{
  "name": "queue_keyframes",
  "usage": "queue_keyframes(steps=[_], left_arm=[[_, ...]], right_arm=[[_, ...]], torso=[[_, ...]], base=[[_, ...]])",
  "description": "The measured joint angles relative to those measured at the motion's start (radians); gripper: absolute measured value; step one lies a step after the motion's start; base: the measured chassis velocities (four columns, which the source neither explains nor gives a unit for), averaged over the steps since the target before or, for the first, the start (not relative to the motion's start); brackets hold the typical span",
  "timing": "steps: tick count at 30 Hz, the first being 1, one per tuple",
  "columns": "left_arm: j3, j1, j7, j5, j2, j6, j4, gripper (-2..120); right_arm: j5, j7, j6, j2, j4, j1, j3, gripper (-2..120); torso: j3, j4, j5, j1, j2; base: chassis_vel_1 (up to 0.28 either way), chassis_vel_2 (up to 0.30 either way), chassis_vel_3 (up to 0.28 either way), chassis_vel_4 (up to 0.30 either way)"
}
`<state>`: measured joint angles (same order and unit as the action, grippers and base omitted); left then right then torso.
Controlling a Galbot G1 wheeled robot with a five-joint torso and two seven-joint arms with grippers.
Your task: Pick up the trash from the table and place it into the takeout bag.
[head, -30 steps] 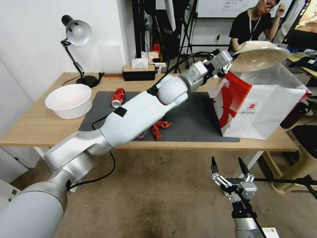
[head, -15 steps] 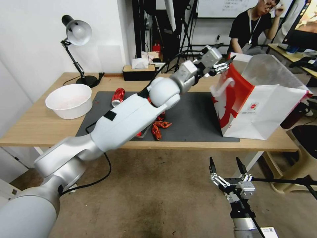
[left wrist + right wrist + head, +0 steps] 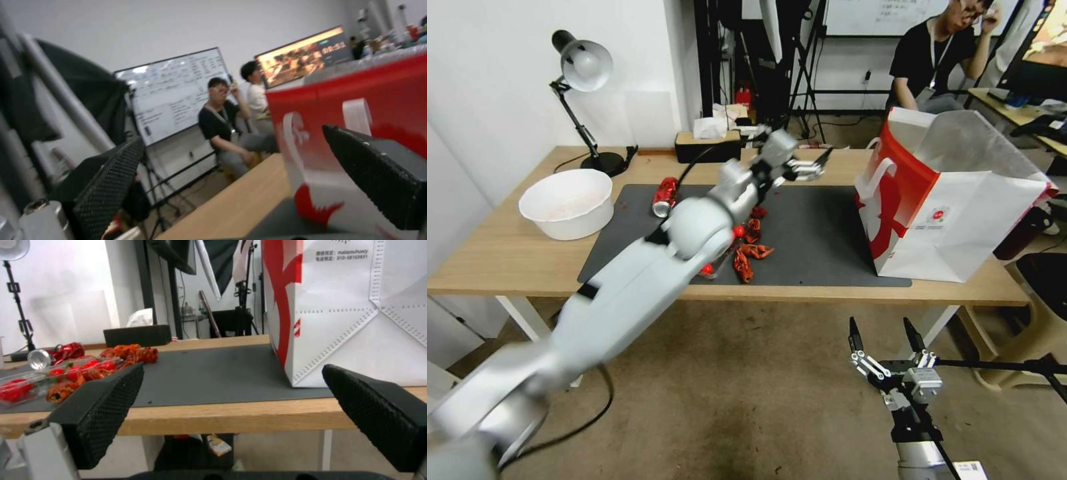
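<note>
— Two arms, but which one is over the table (image 3: pixel 507 257)?

— Left one. Its left gripper (image 3: pixel 812 167) hangs above the back of the dark grey mat (image 3: pixel 814 233), fingers spread, nothing between them. The takeout bag (image 3: pixel 960 227) stands to its right, mouth open, near but not touching.

— And what trash is lying out?

— A crushed red can (image 3: pixel 665 195) on the mat's far left corner, and red crayfish shells (image 3: pixel 747 257) in a heap mid-mat, partly hidden behind the arm's elbow. A clear tray (image 3: pixel 40 381) of red bits sits beside them. Off the mat, a white bowl (image 3: pixel 567 202) rests on the wood.

— Anything else around?

— A desk lamp (image 3: pixel 582 73) and a black tissue box (image 3: pixel 707 145) along the far edge.

— The other arm?

— The right gripper (image 3: pixel 887 343) hangs low in front of the table edge, below the bag, jaws wide apart, empty.
</note>
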<state>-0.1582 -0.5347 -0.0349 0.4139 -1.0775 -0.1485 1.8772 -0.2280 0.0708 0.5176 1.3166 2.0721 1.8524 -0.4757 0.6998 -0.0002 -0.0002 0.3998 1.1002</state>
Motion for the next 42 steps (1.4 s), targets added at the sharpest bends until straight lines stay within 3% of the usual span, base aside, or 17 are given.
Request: queue_keyframes(steps=[1,2,5,6,8,9,11,17,24,29,35,42], left_arm=[[0.057,-0.087,0.001,-0.037,0.019,-0.015,0.044,100],[0.057,-0.087,0.001,-0.037,0.019,-0.015,0.044,100],[0.223,-0.286,-0.015,-0.118,0.051,-0.099,0.15,100],[0.223,-0.286,-0.015,-0.118,0.051,-0.099,0.15,100],[0.317,-0.436,-0.052,-0.162,0.065,-0.147,0.225,100],[0.317,-0.436,-0.052,-0.162,0.065,-0.147,0.225,100],[0.386,-0.551,-0.067,-0.178,0.065,-0.164,0.269,100],[0.537,-0.78,-0.092,-0.209,0.021,-0.149,0.327,100],[0.625,-0.971,-0.122,-0.251,-0.051,-0.078,0.344,100],[0.633,-1.005,-0.125,-0.247,-0.072,-0.021,0.334,100],[0.635,-0.965,-0.145,-0.195,-0.074,-0.043,0.325,100],[0.616,-0.842,-0.168,-0.057,-0.057,-0.078,0.267,100]], right_arm=[[0.001,0.0,0.002,0.001,0.001,0.001,0.001,100],[0.001,0.0,0.002,0.001,0.001,0.001,0.001,100],[0.004,-0.001,0.004,0.002,-0.001,0.0,0.003,100],[0.004,-0.001,0.004,0.002,-0.001,0.0,0.003,100],[0.004,-0.001,0.006,0.002,-0.009,-0.004,0.003,100],[0.004,-0.001,0.006,0.002,-0.009,-0.004,0.003,100],[0.004,0.0,0.006,0.001,-0.01,-0.008,0.003,100],[0.006,0.0,0.004,-0.003,0.01,-0.01,0.008,100],[0.009,0.0,0.0,-0.014,0.03,-0.009,0.012,100],[0.007,0.001,-0.001,-0.026,0.033,-0.009,0.012,100],[0.004,0.001,-0.001,-0.03,0.031,-0.014,0.017,100],[0.003,0.001,-0.002,-0.032,0.03,-0.014,0.021,100]], torso=[[0.0,-0.0001,-0.0003,0.0,0.0],[0.0,-0.0001,-0.0003,0.0,0.0],[0.0,0.0007,-0.0002,0.0,0.0],[0.0,0.0007,-0.0002,0.0,0.0],[0.0,0.0,-0.0001,0.0,0.0],[0.0,0.0,-0.0001,0.0,0.0],[0.0,0.0005,0.0001,0.0,0.0],[0.0,0.0001,0.0002,0.0,0.0],[0.0,0.0006,0.0,0.0,0.0],[0.0,0.0001,0.0002,0.0,0.0],[0.0,0.0,0.0002,0.0,0.0],[0.0,0.0002,0.0,0.0,0.0]], base=[[0.0,0.0,0.0,0.0],[0.0,0.0,0.0,0.0],[0.0,0.0,0.0,0.0],[0.0,0.0,0.0,0.0],[0.0,0.0,0.0,0.0],[0.0,0.0,0.0,0.0],[0.0,0.0,0.0,0.0],[0.0,0.0,0.0,0.0],[0.0,0.0,0.0,0.0],[0.0,0.0,0.0,0.0],[0.0,0.0,0.0,0.0],[0.0,0.0,0.0,0.0]])
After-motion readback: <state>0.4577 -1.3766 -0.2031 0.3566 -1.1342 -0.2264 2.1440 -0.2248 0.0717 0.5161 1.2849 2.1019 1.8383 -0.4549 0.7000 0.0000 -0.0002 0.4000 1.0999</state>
